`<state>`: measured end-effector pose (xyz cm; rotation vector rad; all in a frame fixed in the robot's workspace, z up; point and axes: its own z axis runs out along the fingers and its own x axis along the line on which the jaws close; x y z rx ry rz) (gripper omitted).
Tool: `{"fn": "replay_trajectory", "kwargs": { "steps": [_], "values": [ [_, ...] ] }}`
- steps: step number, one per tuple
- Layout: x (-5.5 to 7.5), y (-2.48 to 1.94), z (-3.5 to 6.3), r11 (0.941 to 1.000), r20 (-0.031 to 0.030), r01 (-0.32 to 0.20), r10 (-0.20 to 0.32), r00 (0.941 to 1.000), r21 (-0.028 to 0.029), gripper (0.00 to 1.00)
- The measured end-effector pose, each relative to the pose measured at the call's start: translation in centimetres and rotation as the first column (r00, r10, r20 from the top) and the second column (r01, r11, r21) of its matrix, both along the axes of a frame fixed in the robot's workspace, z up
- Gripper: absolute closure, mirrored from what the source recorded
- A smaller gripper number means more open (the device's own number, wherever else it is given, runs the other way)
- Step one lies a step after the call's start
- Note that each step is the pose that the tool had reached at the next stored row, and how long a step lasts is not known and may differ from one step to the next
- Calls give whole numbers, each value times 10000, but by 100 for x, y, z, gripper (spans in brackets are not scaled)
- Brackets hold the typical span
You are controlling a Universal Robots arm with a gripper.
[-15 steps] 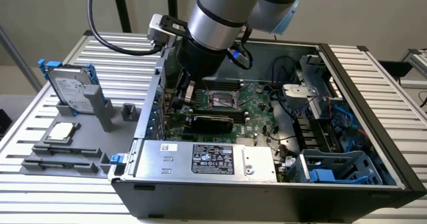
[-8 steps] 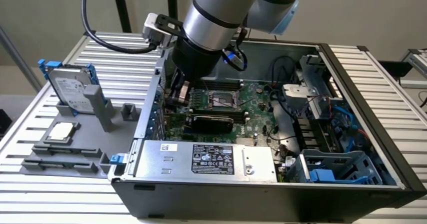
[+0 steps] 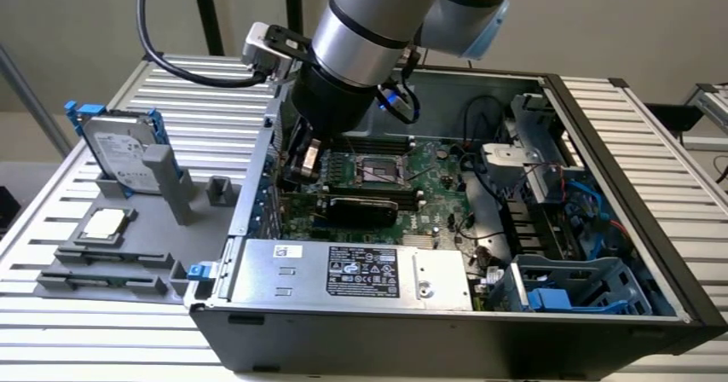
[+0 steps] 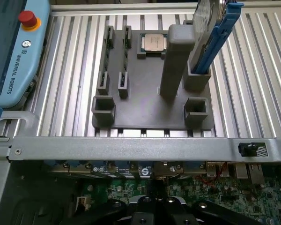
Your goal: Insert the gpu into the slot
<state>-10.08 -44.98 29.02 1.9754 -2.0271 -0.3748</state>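
A: Already the thin flat black gpu card (image 3: 355, 209) lies on the green motherboard (image 3: 438, 164) at centre frame in the exterior view; its long axis runs across the frame, seemingly along the slot; the blue strip itself I cannot make out.

B: Light, stiff, fragile by my judgement; hold its top edge only, never components; gripper (image 3: 305, 164) closed, poised upper left of the card; whether it touches the card I cannot tell.

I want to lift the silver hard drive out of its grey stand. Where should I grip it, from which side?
Probably its free upper end, from above: the silver hard drive stands upright with its lower end seated in the grey plastic stand, so pinch across its flat faces.
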Motion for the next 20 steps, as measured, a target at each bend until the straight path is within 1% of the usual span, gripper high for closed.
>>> {"fn": "replay_trajectory", "kwargs": {
  "steps": [1,2,4,20],
  "values": [
    [-1,3,-3,10000,-1,1,-1,10000,-32,89],
    [-1,6,-5,10000,-2,0,0,10000,-47,89],
    [-1,14,-8,10000,-3,0,0,10000,-60,89],
    [-27,83,-45,9999,-11,151,-151,9999,-77,89]
  ]
}}
